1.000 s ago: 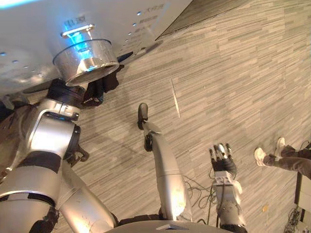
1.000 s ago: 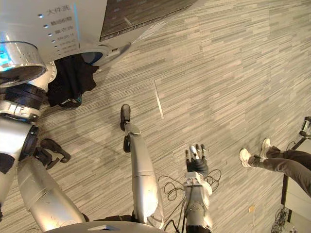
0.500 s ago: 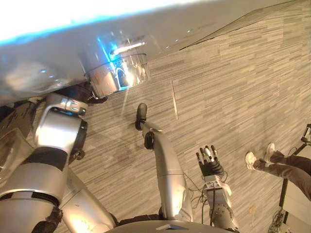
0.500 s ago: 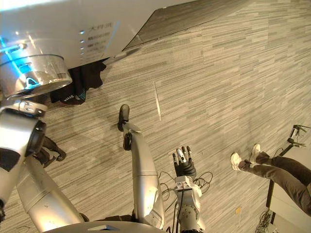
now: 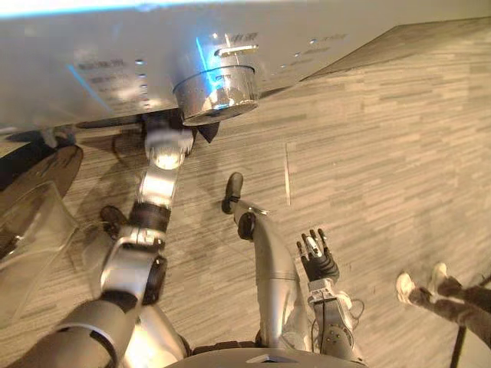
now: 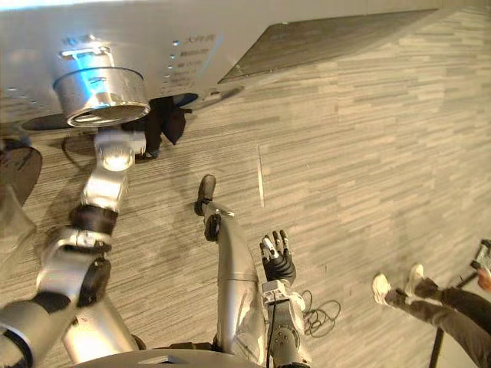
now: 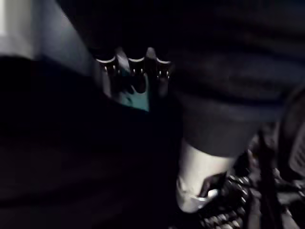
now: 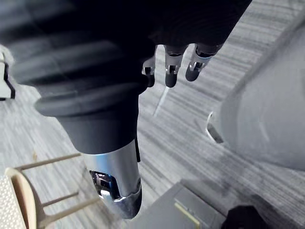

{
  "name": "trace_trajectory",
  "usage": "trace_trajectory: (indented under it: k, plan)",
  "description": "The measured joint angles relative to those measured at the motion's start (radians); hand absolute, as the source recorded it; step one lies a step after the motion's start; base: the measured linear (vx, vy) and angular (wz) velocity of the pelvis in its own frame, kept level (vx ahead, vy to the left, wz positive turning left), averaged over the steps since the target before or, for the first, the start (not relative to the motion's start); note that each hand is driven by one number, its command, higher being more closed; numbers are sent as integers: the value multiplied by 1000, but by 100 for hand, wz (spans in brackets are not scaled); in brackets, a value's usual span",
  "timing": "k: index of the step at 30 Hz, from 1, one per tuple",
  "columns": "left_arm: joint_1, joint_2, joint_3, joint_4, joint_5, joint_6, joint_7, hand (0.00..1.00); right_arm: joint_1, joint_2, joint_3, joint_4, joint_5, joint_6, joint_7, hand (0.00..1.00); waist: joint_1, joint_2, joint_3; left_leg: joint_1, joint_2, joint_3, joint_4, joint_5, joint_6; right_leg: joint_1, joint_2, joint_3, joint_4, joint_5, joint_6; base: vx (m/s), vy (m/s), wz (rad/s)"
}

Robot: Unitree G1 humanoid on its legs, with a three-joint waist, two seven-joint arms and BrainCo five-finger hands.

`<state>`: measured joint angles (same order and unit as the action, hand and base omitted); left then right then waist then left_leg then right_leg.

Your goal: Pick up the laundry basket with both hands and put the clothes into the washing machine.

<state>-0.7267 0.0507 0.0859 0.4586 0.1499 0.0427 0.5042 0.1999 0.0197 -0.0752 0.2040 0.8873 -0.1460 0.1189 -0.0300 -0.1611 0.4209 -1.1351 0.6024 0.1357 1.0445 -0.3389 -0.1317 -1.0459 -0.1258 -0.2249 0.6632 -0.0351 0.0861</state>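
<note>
The silver washing machine [image 5: 92, 69] runs along the far side, with a round shiny knob [image 5: 215, 90] on its front. Dark clothes [image 6: 167, 123] hang at its opening just below the knob. My left arm reaches straight up to that opening. In the left wrist view my left hand [image 7: 136, 71] has its fingers stretched out in the dark against dark cloth with a teal print [image 7: 138, 98]. My right hand [image 5: 317, 257] hovers over the floor with straight, spread fingers and holds nothing.
A clear curved panel [image 5: 34, 222], like an open door, stands at the left by the machine. A person's legs in white shoes [image 5: 418, 285] are on the grey floor at the right. A wooden chair [image 8: 21, 191] stands near the right arm.
The whole view has swung, so the camera moved. My left arm went from bent to stretched towards the machine's opening. The right hand stayed open over the floor.
</note>
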Motion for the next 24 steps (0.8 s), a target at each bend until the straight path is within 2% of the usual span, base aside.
trace_trajectory:
  k: [3,7,11,17,24]
  plan:
    - [104,-48,14,-44,-17,-1,20,0,-1,-4,15,-7,-15,-10,-20,0,11,6,-7,28,-25,0,-36,23,-6,13,-21,-9,20,-20,-9,6,-22,36]
    - [244,-117,24,-113,-91,-35,35,0,-1,-9,44,-31,-30,-14,-40,0,22,22,-22,78,-51,-1,-93,49,-11,55,-40,-24,18,-45,-13,-13,-13,29]
    - [307,-138,16,-139,-159,-67,32,0,-1,-25,66,-32,-31,-18,-55,0,34,24,-26,97,-68,-5,-125,68,-14,70,-52,-37,23,-55,-20,-13,1,21]
    - [328,-141,-56,-125,-190,-68,10,0,-2,-31,74,-29,-30,-22,-83,0,45,25,-26,99,-87,-8,-126,78,-19,69,-74,-38,45,-64,-18,-12,31,10]
    - [262,-148,-116,-31,-211,-71,8,0,-6,-51,111,-28,-27,-31,-101,0,47,33,-19,57,-100,-26,-123,81,-13,45,-86,-54,51,-66,-15,-25,33,6]
